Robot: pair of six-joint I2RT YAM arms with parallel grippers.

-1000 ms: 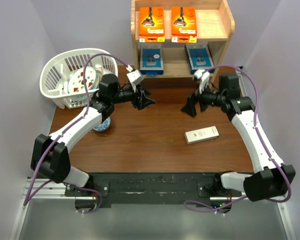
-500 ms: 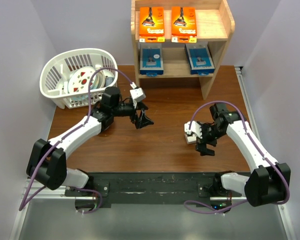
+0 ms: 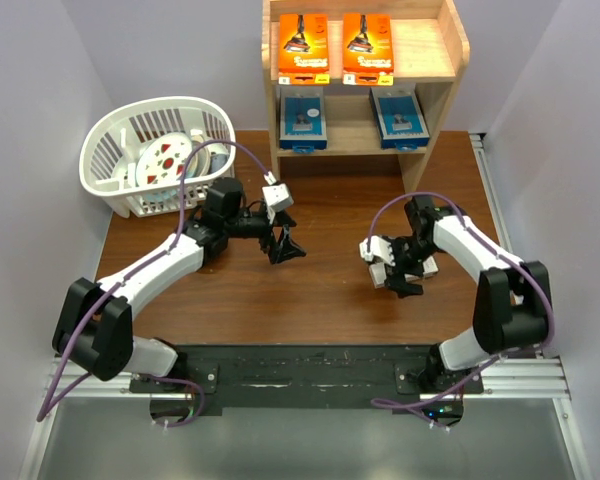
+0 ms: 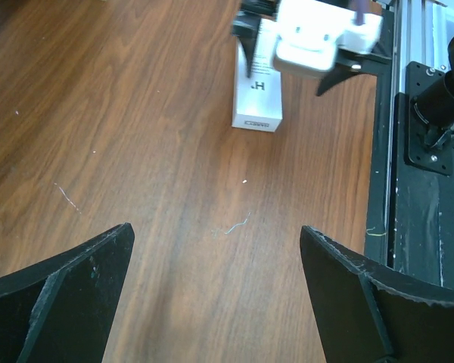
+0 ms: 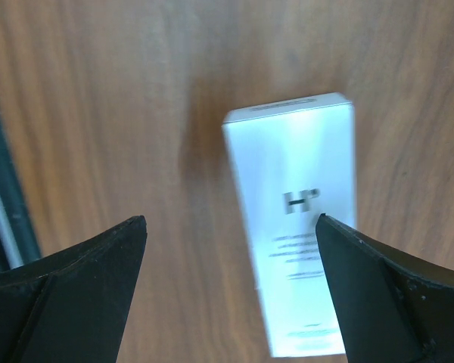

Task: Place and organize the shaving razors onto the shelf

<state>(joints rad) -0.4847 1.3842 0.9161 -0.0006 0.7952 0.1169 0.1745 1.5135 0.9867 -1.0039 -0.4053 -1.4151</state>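
Note:
The pine shelf stands at the back with two orange razor packs on its top tier and two blue packs on the lower tier. A white razor box marked "H" lies flat on the table; it also shows in the left wrist view and partly under my right arm in the top view. My right gripper is open just above it, the box nearer the right finger. My left gripper is open and empty over bare table, left of the box.
A white slotted basket with plates stands at the back left. The dark wooden table ends at a black rail along the near edge. Pale grey walls close in both sides.
My right arm has swung down from the shelf front to hover over the white box. My left gripper has drawn back from the shelf toward the middle of the table.

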